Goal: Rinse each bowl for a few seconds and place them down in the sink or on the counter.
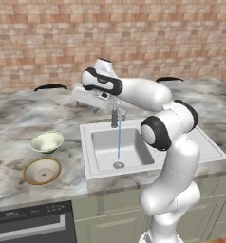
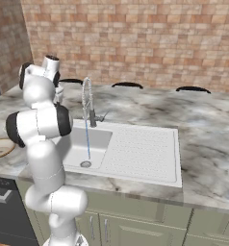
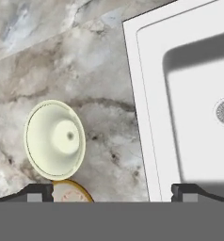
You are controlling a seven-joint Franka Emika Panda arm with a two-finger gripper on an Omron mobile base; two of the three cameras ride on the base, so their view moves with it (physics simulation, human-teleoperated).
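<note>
Overhead, the hand view shows spread fingers (image 3: 39,192) above the pale green bowl (image 3: 54,140); the left base view shows water falling into the sink (image 1: 89,154).

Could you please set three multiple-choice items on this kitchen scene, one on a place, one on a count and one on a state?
1. Where do the two bowls sit?
A. in the basin
B. on the counter beside the sink
C. on the draining board

2. How many bowls are in the left base view?
A. one
B. two
C. three

3. What is the faucet doing?
A. running water into the basin
B. shut off
C. lying detached on the counter

Answers:
1 B: the green-cream bowl and the tan-rimmed bowl rest on the counter, apart from the sink.
2 B: just those two show there.
3 A: a thin blue stream falls from the faucet to the drain, while the gripper hangs open above the counter.
</note>
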